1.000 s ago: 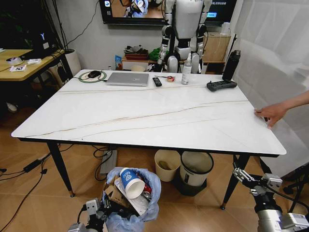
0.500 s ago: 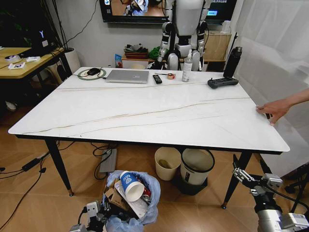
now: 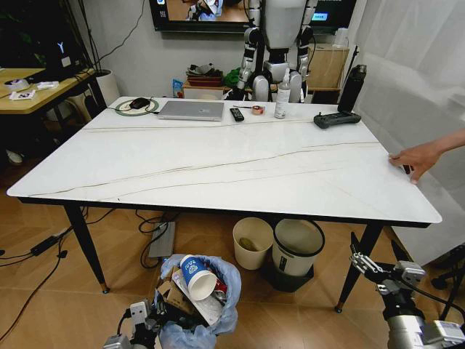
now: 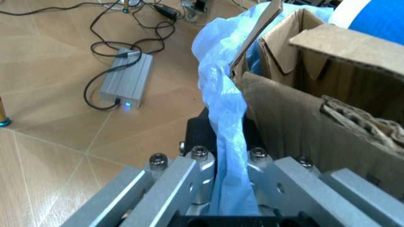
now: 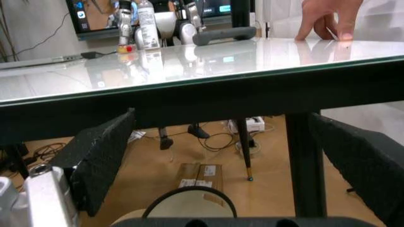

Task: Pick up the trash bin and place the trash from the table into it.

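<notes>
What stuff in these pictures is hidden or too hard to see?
- The bottom of the trash bin: head view, cut off by the lower edge and wrapped in its blue bag.
- Trash deep inside the bin: head view, covered by the paper cup and cardboard.
- Left gripper fingertips: left wrist view, buried in blue bag plastic.
- Grey bin contents: head view, under the table edge.

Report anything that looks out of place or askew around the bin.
The trash bin is overfilled: a blue-white paper cup lies tilted on top and torn cardboard juts above the rim. The left gripper pinches only the blue bag.
</notes>
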